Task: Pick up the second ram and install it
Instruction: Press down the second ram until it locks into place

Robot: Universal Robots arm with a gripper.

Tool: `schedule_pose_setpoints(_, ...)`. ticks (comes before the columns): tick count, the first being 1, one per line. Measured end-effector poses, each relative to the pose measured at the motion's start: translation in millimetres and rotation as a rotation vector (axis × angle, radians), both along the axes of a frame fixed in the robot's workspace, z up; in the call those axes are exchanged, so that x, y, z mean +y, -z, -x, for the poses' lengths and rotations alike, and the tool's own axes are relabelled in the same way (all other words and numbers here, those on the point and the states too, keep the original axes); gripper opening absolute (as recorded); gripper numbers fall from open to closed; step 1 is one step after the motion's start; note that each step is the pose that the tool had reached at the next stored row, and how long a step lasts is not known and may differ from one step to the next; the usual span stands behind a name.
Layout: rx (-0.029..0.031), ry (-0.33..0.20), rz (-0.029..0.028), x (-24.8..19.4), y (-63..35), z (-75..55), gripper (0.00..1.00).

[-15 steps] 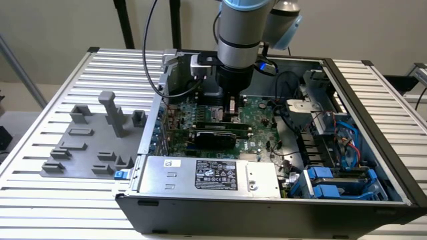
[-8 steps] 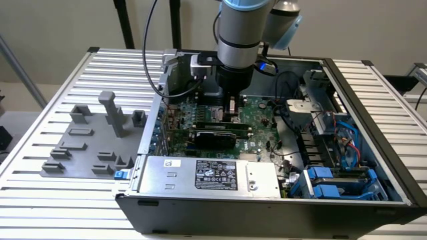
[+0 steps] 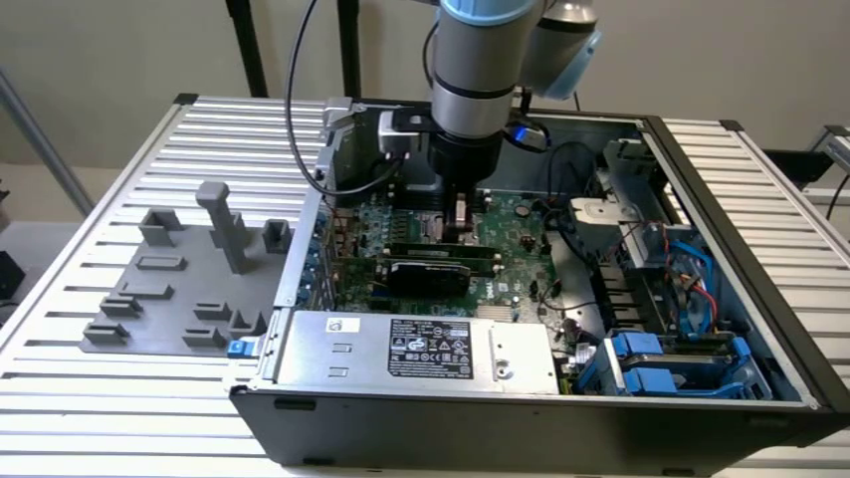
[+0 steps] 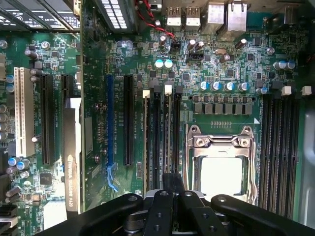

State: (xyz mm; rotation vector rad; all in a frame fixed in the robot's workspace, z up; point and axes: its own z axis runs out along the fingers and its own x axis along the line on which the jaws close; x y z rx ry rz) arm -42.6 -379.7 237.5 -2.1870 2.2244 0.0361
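- The second ram: I cannot make it out with certainty. It is not in the hand [image 4: 172, 199], which hangs just above the memory slots [image 4: 161, 137] beside the processor socket [image 4: 219, 164].
- The hand is closed and has hold of nothing.
- Progress, in my judgement: the work is at the insertion stage. Seating is not confirmed.
- Direction: a stick here would probably lie along the slots, parallel to the black card [image 3: 425, 271].
- Around: the motherboard [image 4: 221, 64], inside the case [image 3: 531, 428], on the bench [image 3: 133, 418].
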Motion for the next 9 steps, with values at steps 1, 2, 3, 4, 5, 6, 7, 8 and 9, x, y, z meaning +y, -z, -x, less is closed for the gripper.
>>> schedule_pose_setpoints(1,0.0001,0.0,0.0002,0.0,0.8,0.3,0.11)
schedule_pose_setpoints(2,0.0001,0.0,0.0003,0.0,1.7,0.7,0.11)
schedule_pose_setpoints(3,0.0,0.0,0.0003,0.0,2.4,0.9,0.11)
schedule_pose_setpoints(4,0.0001,0.001,0.0005,0.0,3.1,1.1,0.11)
schedule_pose_setpoints(5,0.0001,0.001,0.0005,0.0,4.0,1.2,0.11)
schedule_pose_setpoints(6,0.0002,0.001,0.0005,0.0,5.1,1.3,0.11)
schedule_pose_setpoints(7,0.0002,0.001,0.0005,0.0,6.4,1.4,0.11)
schedule_pose_setpoints(8,0.0005,0.001,0.0015,-0.1,7.7,1.5,0.11)
schedule_pose_setpoints(9,0.0008,0.002,0.0022,-0.2,9.2,1.6,0.11)
